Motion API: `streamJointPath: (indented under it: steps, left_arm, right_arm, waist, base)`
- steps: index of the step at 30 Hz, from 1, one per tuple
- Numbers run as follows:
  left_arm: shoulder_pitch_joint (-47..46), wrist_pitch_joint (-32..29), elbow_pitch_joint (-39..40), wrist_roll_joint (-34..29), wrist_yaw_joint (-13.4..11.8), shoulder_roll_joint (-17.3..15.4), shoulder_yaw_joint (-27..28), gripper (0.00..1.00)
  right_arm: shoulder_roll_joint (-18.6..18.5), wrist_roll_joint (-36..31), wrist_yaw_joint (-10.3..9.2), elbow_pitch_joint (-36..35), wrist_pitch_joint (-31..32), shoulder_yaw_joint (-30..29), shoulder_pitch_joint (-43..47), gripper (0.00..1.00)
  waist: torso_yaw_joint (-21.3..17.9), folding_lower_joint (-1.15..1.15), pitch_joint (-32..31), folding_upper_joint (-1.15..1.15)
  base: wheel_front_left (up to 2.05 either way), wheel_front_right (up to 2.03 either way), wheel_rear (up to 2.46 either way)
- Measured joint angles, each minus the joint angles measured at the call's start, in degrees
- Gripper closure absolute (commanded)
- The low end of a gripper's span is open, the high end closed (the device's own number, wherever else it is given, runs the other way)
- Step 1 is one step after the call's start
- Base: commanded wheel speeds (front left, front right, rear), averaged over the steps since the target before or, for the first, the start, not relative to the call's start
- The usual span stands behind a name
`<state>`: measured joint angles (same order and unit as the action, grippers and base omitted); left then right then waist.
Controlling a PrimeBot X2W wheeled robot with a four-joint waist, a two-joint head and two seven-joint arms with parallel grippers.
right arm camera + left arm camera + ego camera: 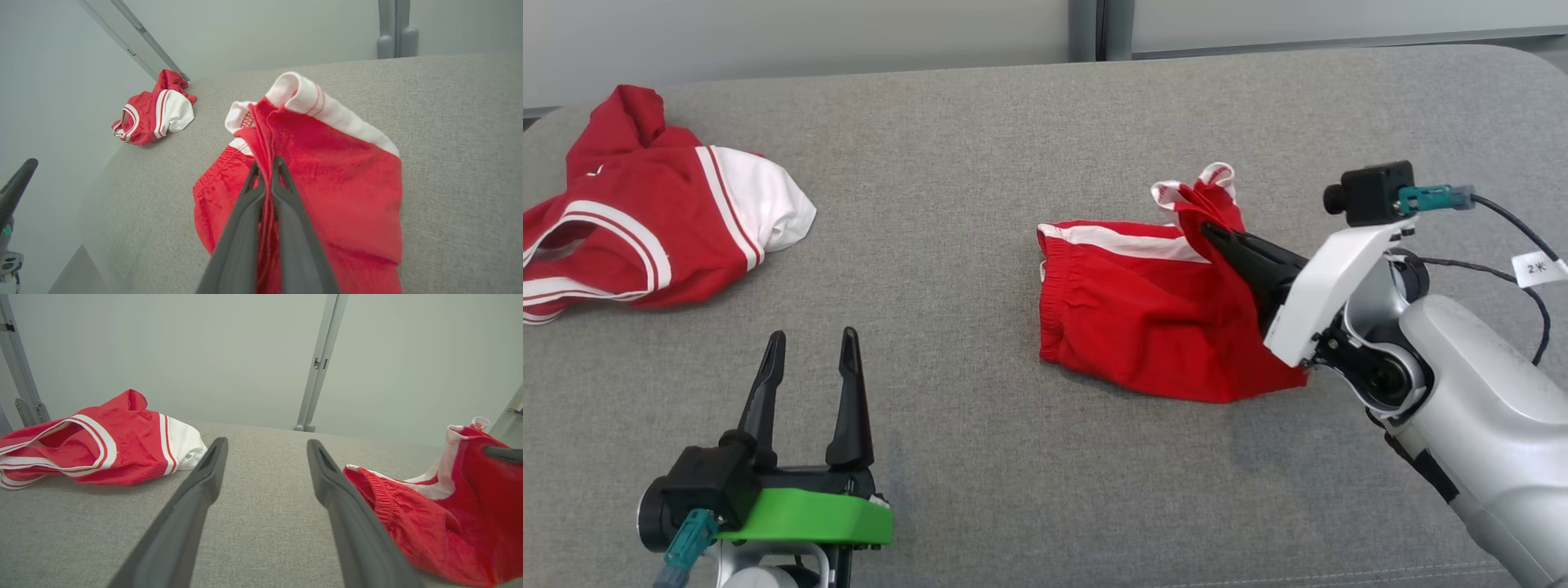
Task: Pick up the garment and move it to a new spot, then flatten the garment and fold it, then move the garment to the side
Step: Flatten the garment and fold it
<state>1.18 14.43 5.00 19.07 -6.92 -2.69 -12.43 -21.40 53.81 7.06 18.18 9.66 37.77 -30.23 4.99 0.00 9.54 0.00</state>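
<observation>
The garment [1143, 310] is a pair of red shorts with white trim, lying on the grey padded table right of centre. My right gripper [1213, 233] is shut on a fold of its red cloth near the white-edged hem, which stands lifted above the rest. In the right wrist view the fingertips [265, 167] pinch a red ridge of the garment [327, 163]. My left gripper [810, 343] stands open at the lower left over bare table, well left of the shorts. The left wrist view shows the garment [429, 514] to the right of my open left gripper [265, 447].
A second red and white garment [645, 212] lies crumpled at the table's far left; it also shows in the wrist views [102, 441] [151, 116]. The grey table [980, 163] ends at a pale wall with a grey post [318, 363] behind.
</observation>
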Motion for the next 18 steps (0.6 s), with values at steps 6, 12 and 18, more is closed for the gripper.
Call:
streamJointPath:
  steps: [6,12,18]
  left_arm:
    - [0.01,0.0,0.14,0.93,0.0,0.01,-0.63,0.0]
    - [-0.02,0.0,0.14,1.44,-0.01,0.0,-2.09,0.0]
    - [-0.13,0.0,0.16,1.79,-0.01,0.0,-2.86,0.0]
  right_arm:
    - [3.14,-0.34,0.0,2.0,0.57,1.9,-3.36,1.0]
    - [5.82,-1.13,0.0,6.7,0.99,3.0,-4.43,1.0]
    - [9.51,-2.14,0.0,9.62,0.97,4.32,-7.04,1.0]
  waist:
    - [0.28,0.0,-0.23,0.0]
    - [1.25,0.0,0.15,0.0]
    - [2.59,0.0,0.84,0.0]
  base:
    - [0.0,0.0,0.0]
    - [0.0,0.0,0.0]
    - [0.0,0.0,0.0]
